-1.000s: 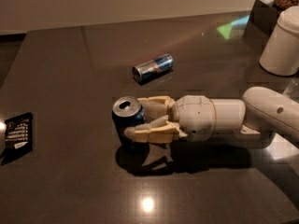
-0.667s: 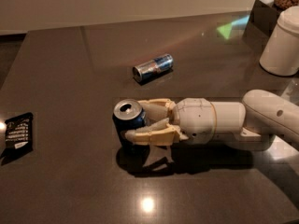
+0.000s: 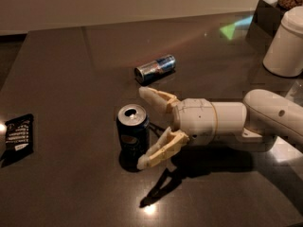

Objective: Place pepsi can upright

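Dark, glossy tabletop (image 3: 71, 70) is carrying the whole scene, with a white robot arm (image 3: 265, 122) reaching in low from the right edge. A pale round canister (image 3: 286, 44) is sitting at the far right corner, well apart from the work.

At the arm's end the pincer (image 3: 142, 128) is spreading wide, gripping nothing. One cream finger (image 3: 156, 97) is pointing past the far side of the pepsi can (image 3: 131, 136). The other finger (image 3: 163, 150) is angling down toward the can's base on the near side. Whether that near tip is touching the can or lying just beside it cannot be told.

The pepsi can is standing upright near the middle of the tabletop, silver top facing up, between the two open fingers. Judged from this, the placing looks done and only the pull-back is waiting.

Behind it, a slimmer blue-and-silver can (image 3: 155, 68) is lying on its side, apart from the pincer. A small black packet (image 3: 18, 135) is resting flat near the left edge.

The risk lies in the retreat. If the arm is drawing back at a slant or swinging sideways, the near finger could be clipping the can low down and tipping it over. A lift that is catching the rim would be doing the same.
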Action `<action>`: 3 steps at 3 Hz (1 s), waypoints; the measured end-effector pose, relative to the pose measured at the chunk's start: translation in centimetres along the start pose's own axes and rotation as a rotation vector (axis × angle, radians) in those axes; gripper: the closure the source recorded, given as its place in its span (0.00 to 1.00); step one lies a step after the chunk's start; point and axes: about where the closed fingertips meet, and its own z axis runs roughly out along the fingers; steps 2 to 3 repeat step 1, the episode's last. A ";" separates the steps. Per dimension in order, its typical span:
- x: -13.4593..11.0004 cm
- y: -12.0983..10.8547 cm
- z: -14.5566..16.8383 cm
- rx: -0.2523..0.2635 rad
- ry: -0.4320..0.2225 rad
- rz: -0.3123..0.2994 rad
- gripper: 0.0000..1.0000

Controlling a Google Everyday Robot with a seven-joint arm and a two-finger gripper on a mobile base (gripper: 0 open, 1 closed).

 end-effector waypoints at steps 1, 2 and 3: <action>0.0 0.0 0.0 0.000 0.000 0.000 0.00; 0.0 0.0 0.0 0.000 0.000 0.000 0.00; 0.0 0.0 0.0 0.000 0.000 0.000 0.00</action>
